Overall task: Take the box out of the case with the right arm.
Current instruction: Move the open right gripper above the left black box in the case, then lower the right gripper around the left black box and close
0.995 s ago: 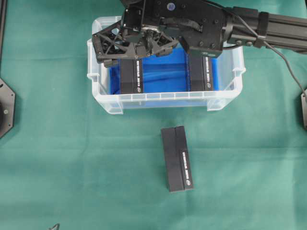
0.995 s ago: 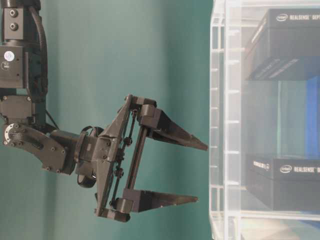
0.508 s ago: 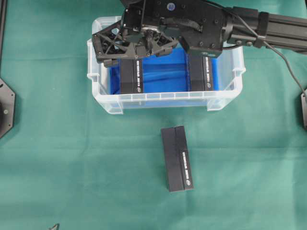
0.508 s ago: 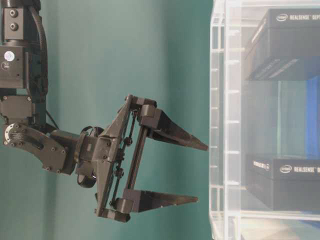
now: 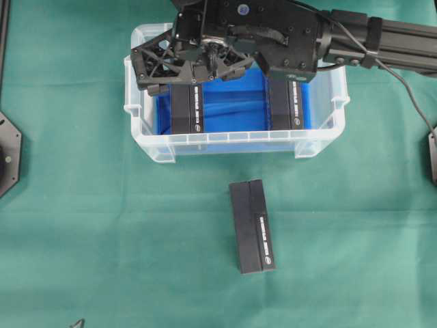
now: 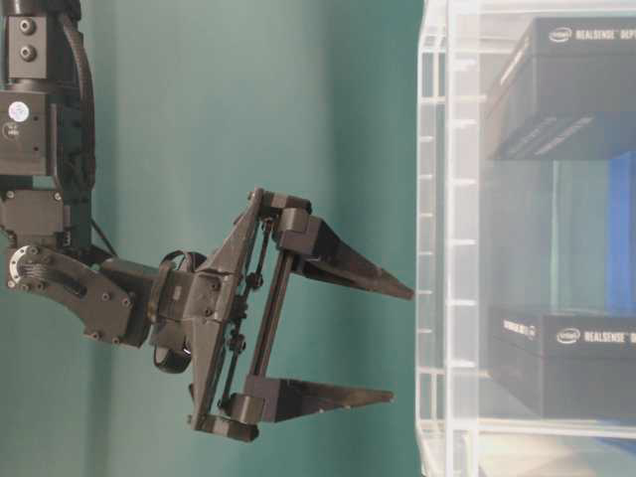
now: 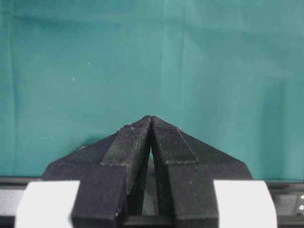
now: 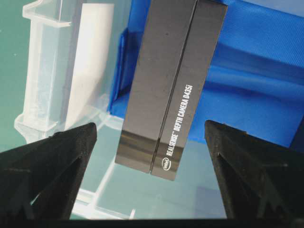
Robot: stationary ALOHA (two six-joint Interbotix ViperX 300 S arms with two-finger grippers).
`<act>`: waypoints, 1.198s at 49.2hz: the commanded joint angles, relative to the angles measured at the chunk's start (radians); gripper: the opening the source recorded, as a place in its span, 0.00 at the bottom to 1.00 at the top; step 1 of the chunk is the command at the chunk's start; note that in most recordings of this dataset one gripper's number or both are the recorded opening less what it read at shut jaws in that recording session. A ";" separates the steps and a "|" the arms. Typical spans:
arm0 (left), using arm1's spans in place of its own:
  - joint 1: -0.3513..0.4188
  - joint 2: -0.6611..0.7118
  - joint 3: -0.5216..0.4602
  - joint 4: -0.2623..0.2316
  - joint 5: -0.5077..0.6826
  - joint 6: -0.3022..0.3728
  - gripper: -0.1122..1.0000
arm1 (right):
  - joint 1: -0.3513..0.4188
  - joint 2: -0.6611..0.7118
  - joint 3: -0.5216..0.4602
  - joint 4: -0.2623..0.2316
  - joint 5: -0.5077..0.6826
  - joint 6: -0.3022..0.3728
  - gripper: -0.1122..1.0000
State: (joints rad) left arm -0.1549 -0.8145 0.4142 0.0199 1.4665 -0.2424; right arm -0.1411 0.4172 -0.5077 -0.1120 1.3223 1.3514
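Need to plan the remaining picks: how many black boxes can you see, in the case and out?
3. One at the case's left end, one at its right end, one on the green cloth in front. The right arm covers the case's back, so more may be hidden.

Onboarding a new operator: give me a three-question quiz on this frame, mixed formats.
1. How many black boxes are inside the clear case, and how many lie on the green cloth outside it?
2. True or false: the right tool is clamped on a box.
3. Multiple choice: the left tool is A) wide open, B) shut with nothing between its fingers, C) holding a box.

Key
1. Two inside, the left box and the right box; one outside, the loose box.
2. False: its fingers are spread wide, either side of the left box, apart from it.
3. B.
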 commanded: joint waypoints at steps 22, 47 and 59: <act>-0.003 0.003 -0.011 0.003 -0.005 -0.003 0.10 | 0.003 -0.008 -0.015 -0.002 -0.006 0.002 0.95; -0.003 0.003 -0.011 0.003 -0.005 -0.003 0.10 | 0.000 0.041 0.104 -0.003 -0.137 0.026 0.95; -0.003 0.003 -0.011 0.002 -0.005 -0.005 0.10 | -0.005 0.060 0.166 -0.002 -0.232 0.037 0.95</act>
State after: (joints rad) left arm -0.1549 -0.8145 0.4142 0.0199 1.4665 -0.2439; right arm -0.1427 0.4939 -0.3405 -0.1120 1.1152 1.3867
